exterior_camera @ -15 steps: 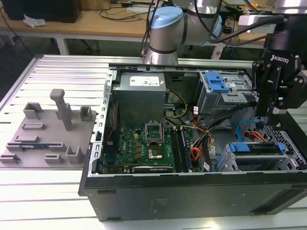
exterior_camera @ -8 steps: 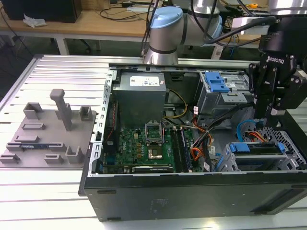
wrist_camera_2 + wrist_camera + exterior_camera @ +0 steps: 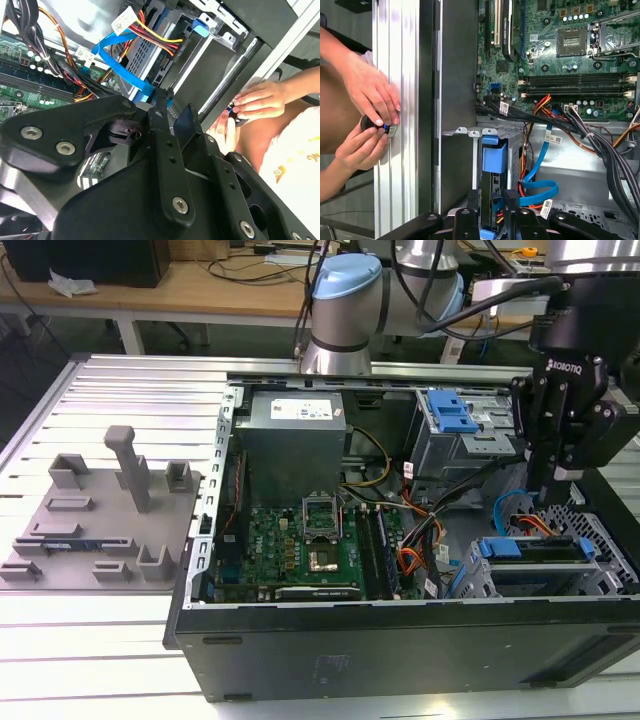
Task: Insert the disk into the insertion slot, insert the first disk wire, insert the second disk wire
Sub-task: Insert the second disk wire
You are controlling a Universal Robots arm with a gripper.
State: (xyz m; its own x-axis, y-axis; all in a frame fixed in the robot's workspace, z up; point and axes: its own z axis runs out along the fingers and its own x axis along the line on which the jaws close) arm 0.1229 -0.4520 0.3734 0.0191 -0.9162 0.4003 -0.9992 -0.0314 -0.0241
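Disk (image 3: pixel 535 548) sits in the insertion slot (image 3: pixel 520 580); rigid, weighty, best held by blue carrier edges; gripper (image 3: pixel 490 196) state unclear

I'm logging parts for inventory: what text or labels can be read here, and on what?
Sticker on the power supply: print too small to read.
Cable tags: print too small to read.
Gripper: white lettering on its body, a maker's mark only, not quoted.

Green motherboard (image 3: pixel 300 545) in the open case, grey power supply (image 3: pixel 295 445) behind — grey fixture tray (image 3: pixel 95 525) right beside the case.
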